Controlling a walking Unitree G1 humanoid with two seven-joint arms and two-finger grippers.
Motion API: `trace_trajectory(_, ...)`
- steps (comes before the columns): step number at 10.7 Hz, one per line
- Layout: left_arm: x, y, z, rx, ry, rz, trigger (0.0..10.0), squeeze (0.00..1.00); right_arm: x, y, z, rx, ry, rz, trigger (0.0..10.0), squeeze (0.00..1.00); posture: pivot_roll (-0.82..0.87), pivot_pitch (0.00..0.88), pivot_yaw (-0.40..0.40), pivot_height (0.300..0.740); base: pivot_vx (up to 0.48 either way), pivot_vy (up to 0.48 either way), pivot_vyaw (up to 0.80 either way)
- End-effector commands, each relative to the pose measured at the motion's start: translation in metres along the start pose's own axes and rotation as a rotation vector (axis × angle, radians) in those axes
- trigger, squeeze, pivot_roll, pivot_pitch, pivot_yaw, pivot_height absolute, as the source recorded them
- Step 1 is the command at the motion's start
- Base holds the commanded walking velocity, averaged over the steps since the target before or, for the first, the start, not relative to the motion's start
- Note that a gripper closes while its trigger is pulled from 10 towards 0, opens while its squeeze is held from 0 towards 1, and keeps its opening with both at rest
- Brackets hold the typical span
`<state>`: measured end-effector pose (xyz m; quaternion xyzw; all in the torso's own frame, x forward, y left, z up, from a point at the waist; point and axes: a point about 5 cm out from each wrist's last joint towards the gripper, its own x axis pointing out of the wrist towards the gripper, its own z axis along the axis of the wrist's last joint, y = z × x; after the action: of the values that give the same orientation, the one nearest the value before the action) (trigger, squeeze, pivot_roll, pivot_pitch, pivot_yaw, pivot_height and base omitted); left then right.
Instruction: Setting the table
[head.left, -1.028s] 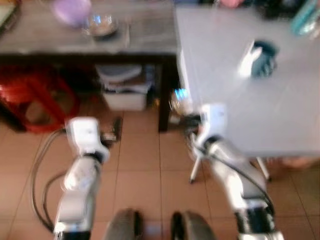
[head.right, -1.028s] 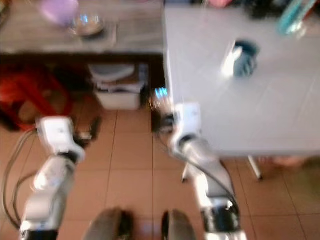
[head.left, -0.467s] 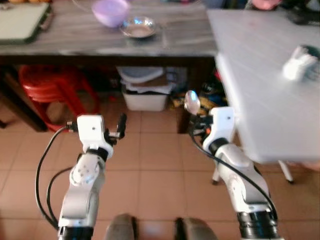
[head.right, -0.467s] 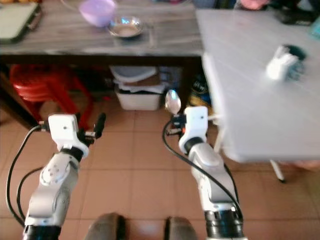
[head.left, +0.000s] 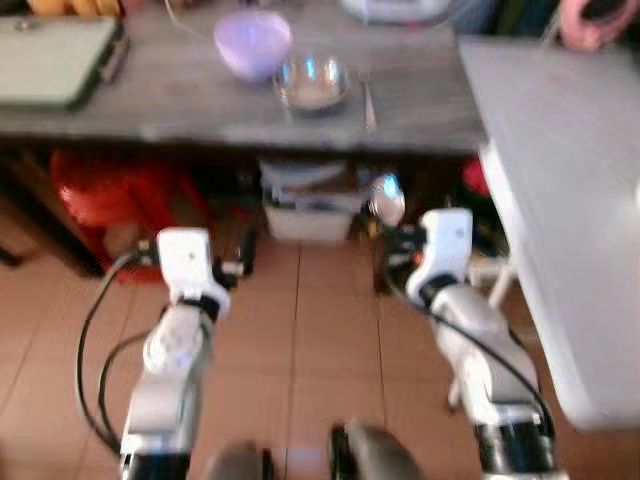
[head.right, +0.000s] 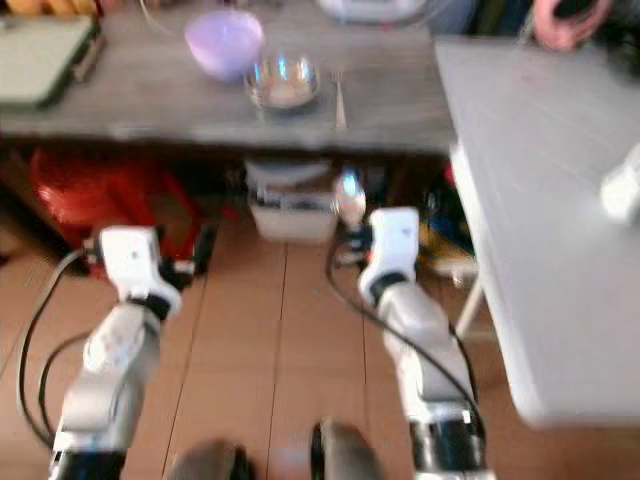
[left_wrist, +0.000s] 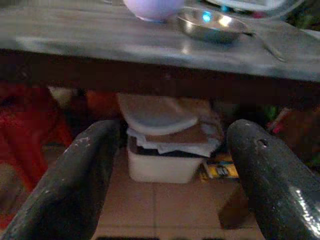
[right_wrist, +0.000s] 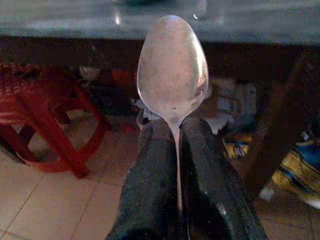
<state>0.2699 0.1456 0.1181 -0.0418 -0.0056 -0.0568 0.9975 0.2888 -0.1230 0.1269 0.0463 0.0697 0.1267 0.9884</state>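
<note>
My right gripper (right_wrist: 175, 127) is shut on the handle of a silver spoon (right_wrist: 172, 65), whose bowl stands up above the fingers (right_wrist: 150, 185). In the eye views the spoon (head.left: 386, 199) is level with the front edge of the grey wooden table (head.left: 150, 105), out over the floor. At the same height to the left, my left gripper (left_wrist: 172, 132) stands open with nothing between its fingers (left_wrist: 82, 175). On that table sit a purple bowl (head.left: 252, 42), a metal bowl (head.left: 312, 82) and a fork (head.left: 367, 97). The picture is blurred.
A white table (head.left: 570, 200) fills the right side, with a blurred white object (head.right: 625, 190) near its edge. A green tray (head.left: 50, 58) lies far left on the wooden table. Under that table are red stools (head.left: 110, 195) and a white bin (head.left: 315, 208). A pink ring-shaped object shows top right.
The whole picture has shifted right and down, so the camera has turned towards the wooden table. Both arms keep their pose, the spoon still held upright.
</note>
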Motion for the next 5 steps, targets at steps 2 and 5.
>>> trace_trajectory(2, -0.0028, 0.0062, 0.0027, 0.02, -0.01, 0.02, 10.0, 0.0, 0.0007, 0.0053, 0.0018, 0.004, -0.013, 0.011, 0.0, 0.0, -0.03, 0.164, -0.012, 0.74, 0.456, 0.0, 0.0)
trace_trajectory(5, -0.0034, 0.0067, 0.0029, 0.013, -0.013, 0.023, 10.0, 0.0, 0.0012, 0.0051, 0.0022, 0.005, -0.018, 0.005, 0.0, 0.0, -0.03, 0.161, -0.01, 0.74, 0.453, 0.0, 0.0)
